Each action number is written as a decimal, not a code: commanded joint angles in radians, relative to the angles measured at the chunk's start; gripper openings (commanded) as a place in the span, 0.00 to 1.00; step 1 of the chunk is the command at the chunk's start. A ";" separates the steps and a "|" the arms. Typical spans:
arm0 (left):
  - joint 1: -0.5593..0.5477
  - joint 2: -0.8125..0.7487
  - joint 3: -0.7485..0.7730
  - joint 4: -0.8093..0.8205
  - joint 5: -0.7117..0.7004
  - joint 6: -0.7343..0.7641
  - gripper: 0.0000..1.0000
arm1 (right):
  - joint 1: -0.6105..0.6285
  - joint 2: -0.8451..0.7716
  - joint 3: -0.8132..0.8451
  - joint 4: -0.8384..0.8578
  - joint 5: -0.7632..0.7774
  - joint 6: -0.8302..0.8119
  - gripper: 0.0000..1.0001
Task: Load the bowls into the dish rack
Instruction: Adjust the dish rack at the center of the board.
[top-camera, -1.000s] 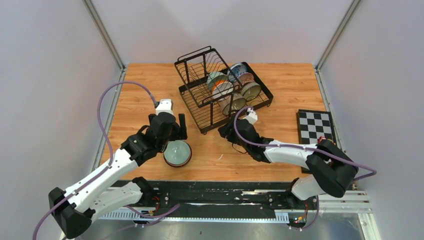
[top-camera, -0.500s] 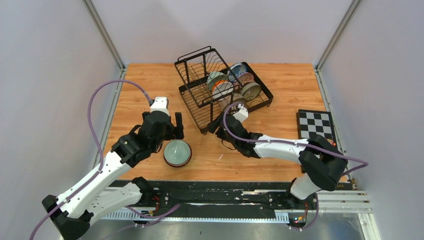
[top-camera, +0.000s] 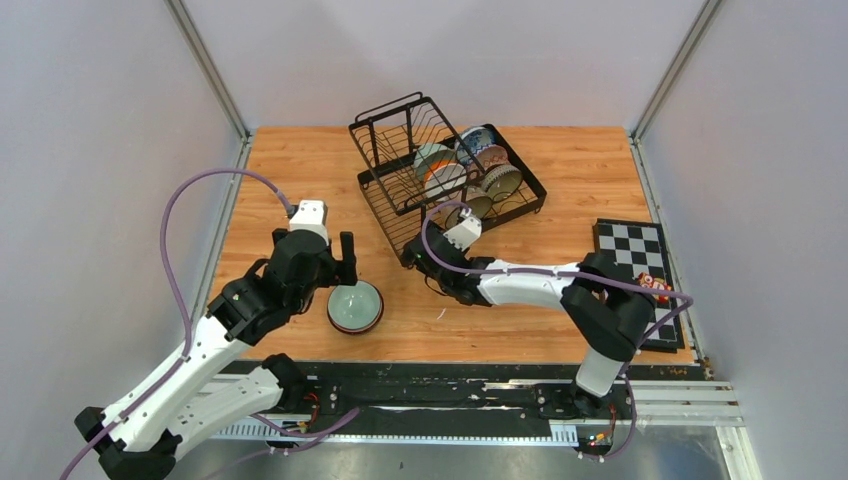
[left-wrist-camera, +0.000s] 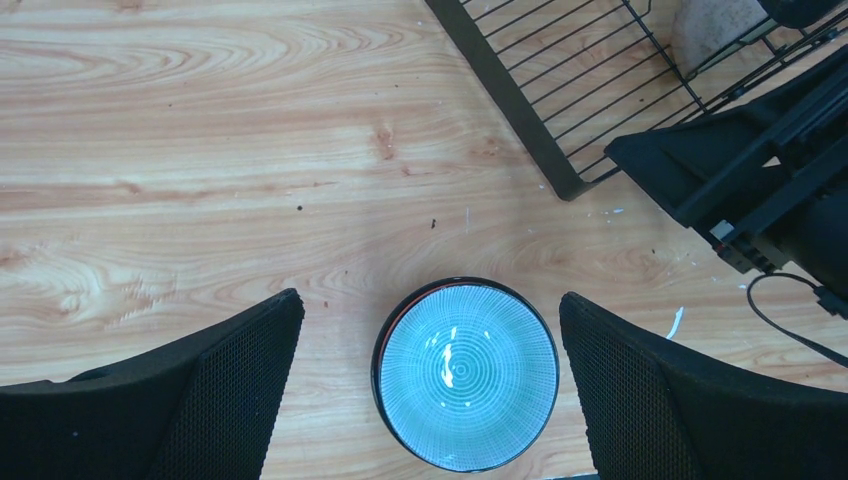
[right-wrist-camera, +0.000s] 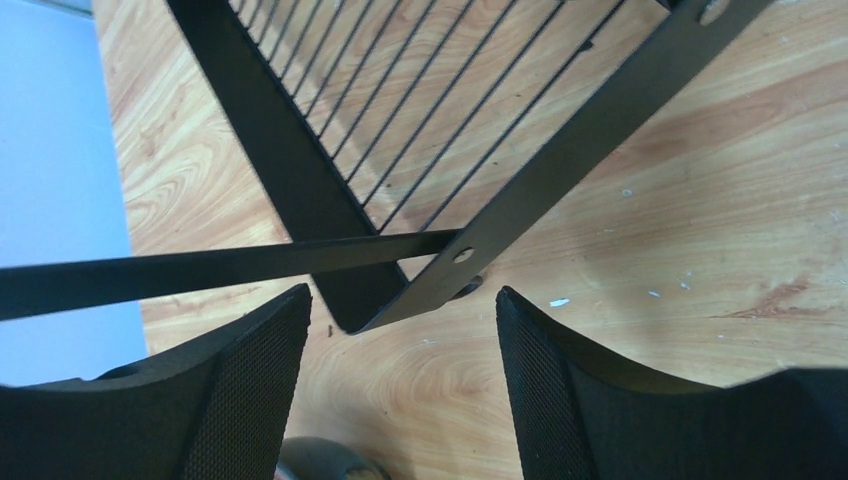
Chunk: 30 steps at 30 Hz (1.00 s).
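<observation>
A pale celadon green bowl (top-camera: 354, 306) with a dark rim stands upright on the wooden table, in front of the dish rack's near left corner. My left gripper (top-camera: 318, 255) hovers above it, open. In the left wrist view the bowl (left-wrist-camera: 466, 372) lies between the wide-spread fingers (left-wrist-camera: 200, 400), untouched. The black wire dish rack (top-camera: 385, 215) sits at the back middle with several bowls (top-camera: 470, 172) on edge in its right part. My right gripper (top-camera: 420, 262) is open at the rack's near left corner. The rack's corner (right-wrist-camera: 350, 300) shows just beyond the right gripper (right-wrist-camera: 402, 300), which holds nothing.
A black-and-white checkered board (top-camera: 630, 250) lies at the table's right edge, with a small red item near its middle. Grey walls close in the table on three sides. The right gripper (left-wrist-camera: 740, 180) is close to the bowl, on its right.
My left gripper drifted left and toward me and spread a little wider above the bowl. My right gripper slid left along the rack's front to its near left corner, opening wider.
</observation>
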 joint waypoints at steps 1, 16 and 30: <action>0.005 -0.021 -0.022 -0.003 0.000 0.025 1.00 | 0.017 0.047 0.035 -0.088 0.064 0.082 0.70; 0.005 -0.023 -0.032 0.007 0.034 0.036 1.00 | 0.020 0.126 0.064 -0.180 0.101 0.127 0.60; 0.005 -0.035 -0.038 -0.005 0.016 0.029 1.00 | 0.020 0.082 0.017 -0.348 0.155 0.053 0.39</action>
